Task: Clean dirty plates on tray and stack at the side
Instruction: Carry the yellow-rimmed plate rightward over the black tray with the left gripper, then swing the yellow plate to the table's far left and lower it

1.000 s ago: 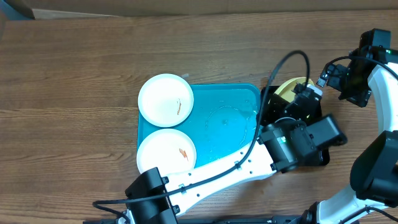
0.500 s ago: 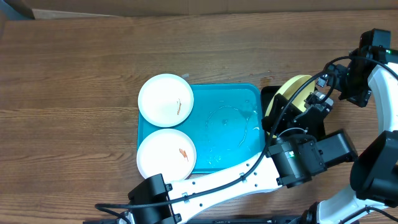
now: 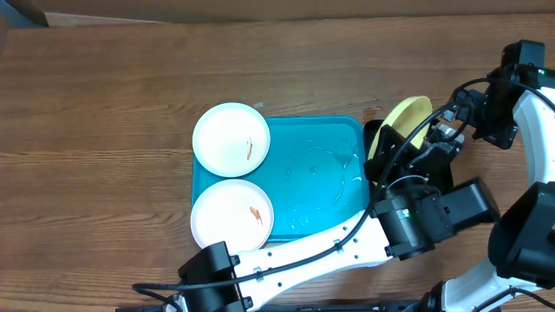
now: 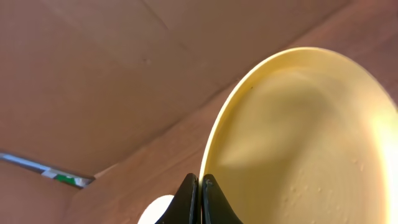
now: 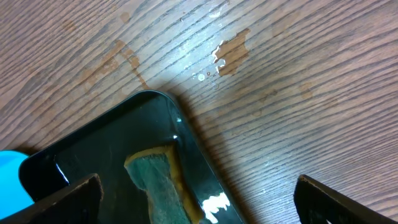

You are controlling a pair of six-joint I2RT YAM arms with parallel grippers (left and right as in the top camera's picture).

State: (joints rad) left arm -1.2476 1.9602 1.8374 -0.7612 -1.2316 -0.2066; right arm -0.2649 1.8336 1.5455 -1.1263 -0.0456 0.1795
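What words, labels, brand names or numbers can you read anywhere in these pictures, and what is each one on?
No text can be read in any view.
White plates, yellow plate, turquoise tray, black tray: no lettering shows on them.
Green and white strip, low left in the left wrist view: perhaps a label, too blurred to read.

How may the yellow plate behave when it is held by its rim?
Probably stiff: the yellow plate looks unbent while tilted on edge. Pinched only at its rim by the left claw, it may swing or slip.
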